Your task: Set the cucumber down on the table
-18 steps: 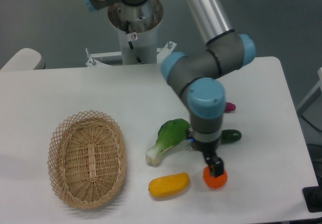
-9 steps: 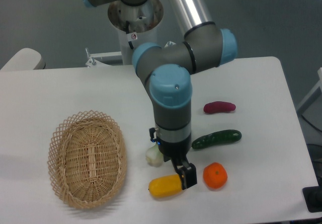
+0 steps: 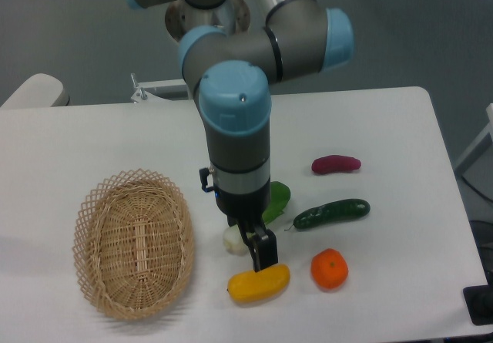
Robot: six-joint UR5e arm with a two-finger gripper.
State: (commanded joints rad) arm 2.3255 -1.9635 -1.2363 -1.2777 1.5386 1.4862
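I am holding the gripper [image 3: 262,257] high over the table [image 3: 400,127], its dark fingertips hanging right above the yellow fruit [image 3: 259,282]; from this angle I cannot tell whether the jaws are apart or together, and nothing seems to be in them. The cucumber [image 3: 332,213] is lying flat on the white surface to the gripper's right and a little farther back, touching nothing, so I am judging the placement as done. The orange [image 3: 329,269] is sitting just right of the fingers, the bok choy [image 3: 266,208] mostly hiding behind the wrist, the eggplant [image 3: 336,164] farther back. The wicker basket [image 3: 133,241] is lying well off to the left. Straight up is looking like my safest way out.
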